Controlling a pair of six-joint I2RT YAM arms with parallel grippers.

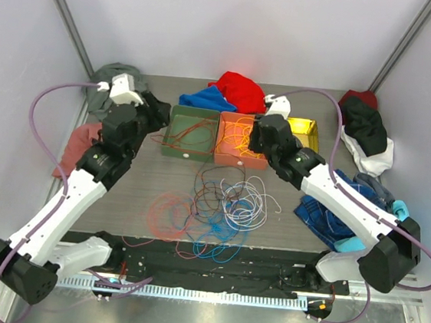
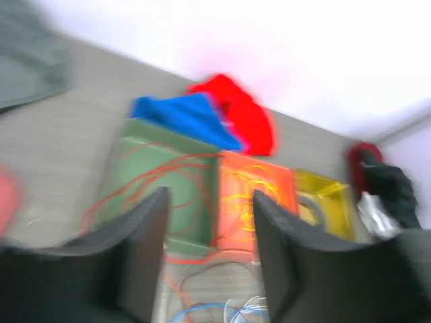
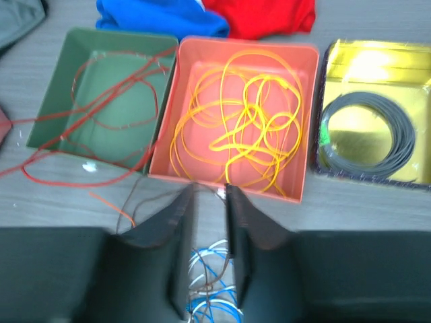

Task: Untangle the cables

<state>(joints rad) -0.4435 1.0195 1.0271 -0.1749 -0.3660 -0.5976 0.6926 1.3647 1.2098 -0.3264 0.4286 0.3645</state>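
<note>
Sorting is being half finished: red cable [image 3: 111, 101] in green tray [image 3: 57, 101], yellow cable [image 3: 236, 121] in orange tray [image 3: 304, 121], tangled cables [image 1: 222, 208] being left on the surface [image 1: 144, 177]; left hand [image 2: 210, 202] parted, right hand [image 3: 209, 202] narrowed, grip untellable.

Overhead view, both wrists facing orange tray [image 3: 195, 54]

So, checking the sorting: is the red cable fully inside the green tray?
Partly out. The red cable loops inside the green tray, but strands cross its near rim and lie on the table.

Cables [image 1: 222, 208] before tray row [image 1: 185, 155], some inside; clothes [image 1: 230, 92] behind, maybe touching.
</note>
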